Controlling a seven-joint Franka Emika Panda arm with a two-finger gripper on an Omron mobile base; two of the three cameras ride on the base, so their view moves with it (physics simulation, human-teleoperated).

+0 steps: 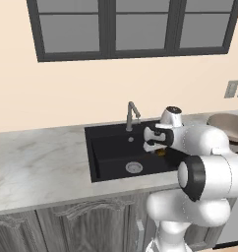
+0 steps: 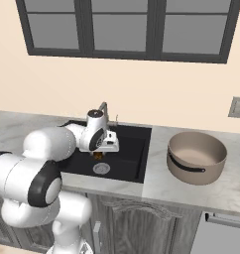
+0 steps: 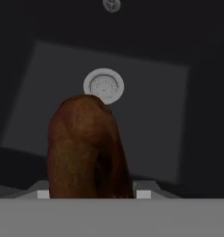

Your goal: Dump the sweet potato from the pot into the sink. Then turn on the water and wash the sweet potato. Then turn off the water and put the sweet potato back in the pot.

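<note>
The orange-brown sweet potato (image 3: 86,148) hangs lifted over the black sink (image 1: 111,152), and my gripper (image 3: 92,194) is shut on it. From the base it shows as a small orange bit (image 1: 161,153) under the hand, near the basin's right side. In the hand view it covers the fingertips and part of the silver drain (image 3: 103,85). The tan pot (image 2: 196,156) with its dark handle stands on the counter to the right of the sink (image 2: 132,149), apart from my gripper (image 2: 99,153). No water runs from the grey faucet (image 1: 132,114).
Marble counter (image 1: 37,167) stretches left of the sink. A wall with a dark-framed window (image 1: 131,24) rises behind the faucet. Wall outlets (image 2: 238,106) sit above the pot. My arm's elbow (image 1: 209,172) stands in front of the counter edge.
</note>
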